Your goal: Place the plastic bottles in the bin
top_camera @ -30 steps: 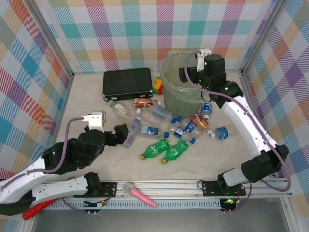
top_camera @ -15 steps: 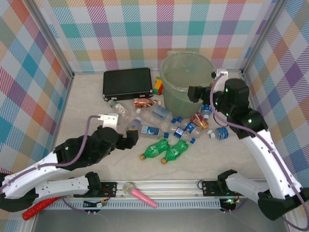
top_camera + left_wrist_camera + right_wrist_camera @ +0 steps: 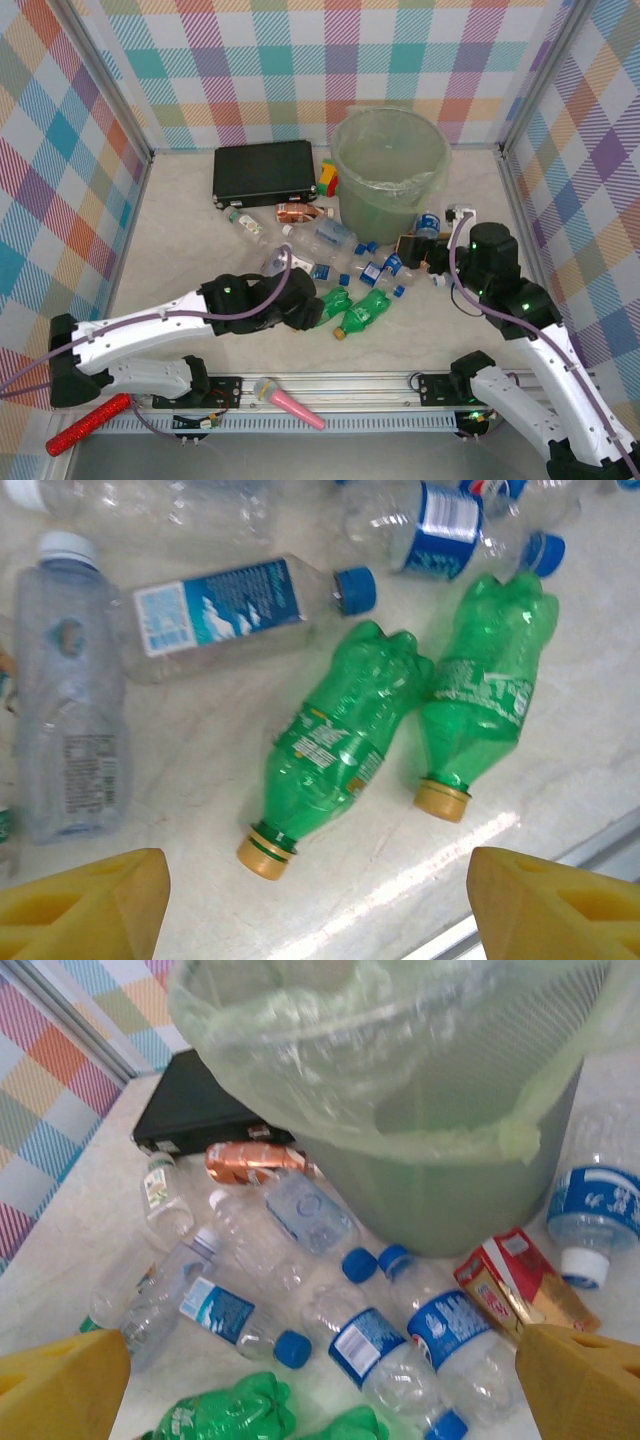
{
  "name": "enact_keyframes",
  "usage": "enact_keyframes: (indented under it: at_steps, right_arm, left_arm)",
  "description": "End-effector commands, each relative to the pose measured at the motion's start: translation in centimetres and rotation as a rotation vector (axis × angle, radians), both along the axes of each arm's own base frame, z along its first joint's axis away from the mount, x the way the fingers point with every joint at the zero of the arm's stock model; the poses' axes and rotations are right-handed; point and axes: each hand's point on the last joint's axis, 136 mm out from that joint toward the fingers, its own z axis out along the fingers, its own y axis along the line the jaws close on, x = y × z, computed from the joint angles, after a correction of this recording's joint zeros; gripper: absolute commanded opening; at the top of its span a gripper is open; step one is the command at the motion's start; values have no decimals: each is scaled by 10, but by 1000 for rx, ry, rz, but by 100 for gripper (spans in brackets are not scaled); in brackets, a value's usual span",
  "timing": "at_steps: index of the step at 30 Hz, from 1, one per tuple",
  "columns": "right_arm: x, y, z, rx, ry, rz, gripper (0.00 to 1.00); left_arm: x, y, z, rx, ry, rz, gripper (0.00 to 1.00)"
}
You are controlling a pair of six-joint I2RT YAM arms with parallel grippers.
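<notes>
The bottles [image 3: 330, 238] lie on the pale table [image 3: 180, 235], just beside the bin [image 3: 380, 212]. Bright checked walls [image 3: 300, 70] stand around. The left gripper [image 3: 318, 905] and right gripper [image 3: 325, 1395] gape wide, holding nothing.

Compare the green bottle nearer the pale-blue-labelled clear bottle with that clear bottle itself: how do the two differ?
The green bottle is tinted green all over; the clear bottle is see-through. The green bottle has a yellow cap, the clear bottle a blue one. The green bottle's label is green, the clear bottle's pale blue. Both lie capped on their sides on the table.
</notes>
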Motion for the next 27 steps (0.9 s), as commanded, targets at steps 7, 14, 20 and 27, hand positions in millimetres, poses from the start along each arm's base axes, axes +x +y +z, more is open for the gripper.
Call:
enact_keyframes:
  at_steps: [7,14,20,27]
  right_arm:
    - [-21,-14,-32,-13,75,-43,99]
    - [-32,-26,-28,-17,41,-67,99]
    - [-33,-27,-29,-8,32,-73,99]
    - [-36,-29,-30,-4,30,-81,99]
  left_arm:
    - [-26,-65,-40,166,40,-175,65]
    - [-34,-80,-84,255,98,-215,60]
    - [-37,-92,-113,288,137,-243,56]
    - [-31,-90,-133,344,129,-238,51]
